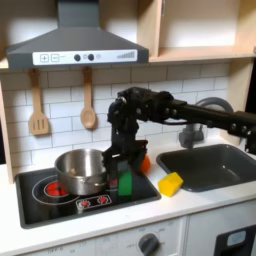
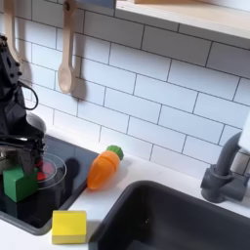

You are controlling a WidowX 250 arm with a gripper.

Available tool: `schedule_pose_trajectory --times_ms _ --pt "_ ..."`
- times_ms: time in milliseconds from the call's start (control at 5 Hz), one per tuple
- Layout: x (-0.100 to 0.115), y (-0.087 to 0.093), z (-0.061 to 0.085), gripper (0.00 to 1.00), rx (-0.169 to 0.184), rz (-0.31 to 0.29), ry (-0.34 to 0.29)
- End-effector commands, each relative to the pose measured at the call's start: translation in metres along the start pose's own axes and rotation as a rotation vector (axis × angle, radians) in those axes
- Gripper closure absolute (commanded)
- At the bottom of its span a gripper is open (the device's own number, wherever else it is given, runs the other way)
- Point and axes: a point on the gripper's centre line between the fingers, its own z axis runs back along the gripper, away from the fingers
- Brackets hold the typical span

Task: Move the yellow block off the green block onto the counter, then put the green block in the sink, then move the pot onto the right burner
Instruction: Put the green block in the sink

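The black arm reaches in from the first exterior view's right, runs level above the sink [image 1: 208, 165], then bends at the wrist and drops almost straight down over the stove, so the gripper [image 1: 124, 160] hangs just above the green block [image 1: 126, 181]. In the second exterior view the gripper [image 2: 17, 156] sits at the far left with its dark fingers [image 2: 9, 158] pointing down on either side of the space over the green block [image 2: 19, 183]; the jaws are fully open and hold nothing, though I cannot tell whether the tips touch the cube. The green block stands on the black stove panel [image 1: 75, 204] by the right burner. The yellow block [image 1: 171, 183] lies on the white counter [image 1: 190, 199], between the stove's edge and the sink, well clear of the green one; the second exterior view shows the yellow block [image 2: 69, 227] flat on the counter [image 2: 109, 199] just off the panel's corner. The steel pot [image 1: 81, 170] rests between the two burners, close beside the gripper. An orange carrot toy [image 2: 102, 167] lies behind the blocks.
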Motion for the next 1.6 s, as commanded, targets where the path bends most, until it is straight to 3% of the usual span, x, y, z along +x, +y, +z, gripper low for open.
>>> schedule_pose_trajectory --times_ms 0,600,1400 --pt "0.003 0.002 -0.001 0.00 0.003 -0.088 -0.011" --pt "-0.005 -0.004 -0.009 0.00 -0.003 -0.148 -0.005" --pt "-0.004 -0.015 -0.018 0.00 -0.011 -0.147 0.005"
